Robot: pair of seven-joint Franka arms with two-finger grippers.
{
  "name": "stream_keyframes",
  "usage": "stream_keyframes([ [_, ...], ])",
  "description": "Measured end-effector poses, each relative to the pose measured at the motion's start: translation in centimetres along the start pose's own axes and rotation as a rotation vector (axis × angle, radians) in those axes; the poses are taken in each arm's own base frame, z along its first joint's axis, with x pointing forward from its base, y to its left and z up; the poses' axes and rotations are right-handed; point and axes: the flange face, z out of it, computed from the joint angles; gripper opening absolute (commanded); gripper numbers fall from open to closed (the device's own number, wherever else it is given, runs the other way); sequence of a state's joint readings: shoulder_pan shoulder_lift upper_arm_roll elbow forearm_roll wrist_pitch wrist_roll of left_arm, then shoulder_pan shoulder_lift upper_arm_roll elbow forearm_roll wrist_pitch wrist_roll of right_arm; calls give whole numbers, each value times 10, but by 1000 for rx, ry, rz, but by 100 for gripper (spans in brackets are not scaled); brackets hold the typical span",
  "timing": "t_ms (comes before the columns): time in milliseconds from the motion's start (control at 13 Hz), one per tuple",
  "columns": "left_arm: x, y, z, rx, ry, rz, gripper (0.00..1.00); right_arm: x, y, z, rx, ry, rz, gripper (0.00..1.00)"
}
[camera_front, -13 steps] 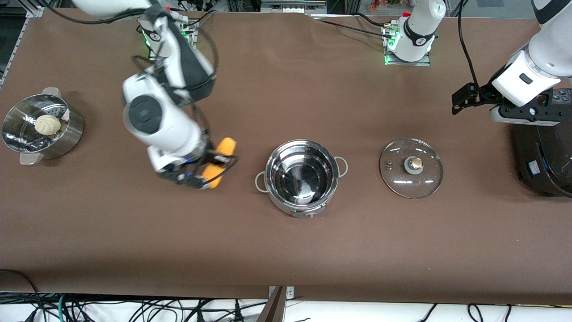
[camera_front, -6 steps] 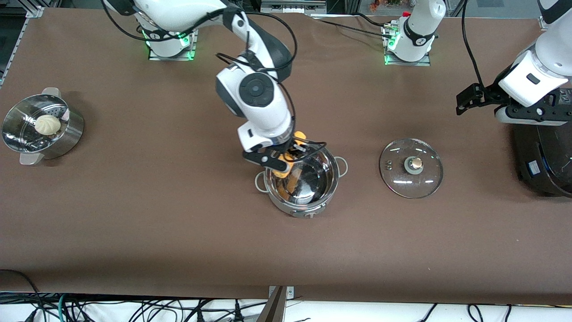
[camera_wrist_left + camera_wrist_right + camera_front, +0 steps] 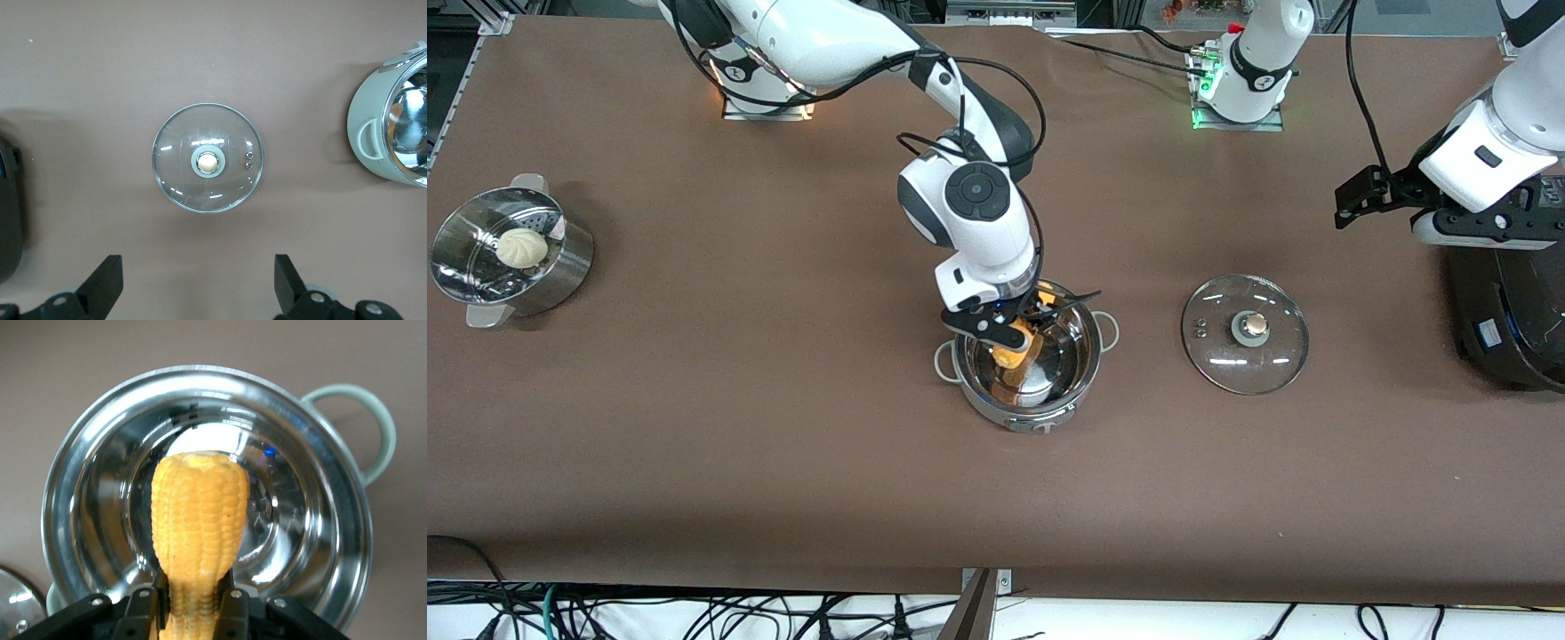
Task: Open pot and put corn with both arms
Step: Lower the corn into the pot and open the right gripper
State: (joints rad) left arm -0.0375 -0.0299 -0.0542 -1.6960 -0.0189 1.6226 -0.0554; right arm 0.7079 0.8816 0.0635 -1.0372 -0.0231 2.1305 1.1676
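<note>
The shiny steel pot point(image 3: 1080, 373) stands open mid-table, with grey loop handles. My right gripper point(image 3: 1016, 331) is shut on the yellow-orange corn point(image 3: 1012, 354) and holds it over the pot's mouth. In the right wrist view the corn point(image 3: 199, 513) hangs between the fingers point(image 3: 231, 608) above the pot's bright inside point(image 3: 313, 540). The glass lid point(image 3: 1245, 333) with round knob lies flat on the table beside the pot, toward the left arm's end. My left gripper point(image 3: 1352, 203) is open and empty, up over the table near that end; its wrist view shows the lid point(image 3: 207, 157) below it.
A steel steamer pot point(image 3: 560, 267) with a white bun point(image 3: 521, 247) stands at the right arm's end of the table. A black round appliance point(image 3: 1507, 311) sits at the left arm's end. The pot's side and handle show in the left wrist view point(image 3: 373, 137).
My right gripper has carried the corn from up in the air beside the pot to over the pot's mouth. The left arm has barely moved.
</note>
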Motion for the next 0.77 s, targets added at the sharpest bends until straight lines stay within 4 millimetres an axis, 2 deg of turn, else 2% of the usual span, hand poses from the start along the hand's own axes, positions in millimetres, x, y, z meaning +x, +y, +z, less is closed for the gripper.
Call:
stream_keyframes([
  [77,0,0,0,0,0,0,100,2,1,3,2,4,3,84],
  [154,0,0,0,0,0,0,100,3,1,6,1,4,3,100],
  [385,0,0,0,0,-1,0,100,3,3,15,-29,48,-34,100],
  [538,0,0,0,0,-1,0,100,4,3,14,-35,60,-45,100],
  [692,0,0,0,0,-2,0,100,11,4,-1,-54,65,-85,100],
  [769,0,0,0,0,-3,0,100,22,8,-17,-74,66,-122,100],
])
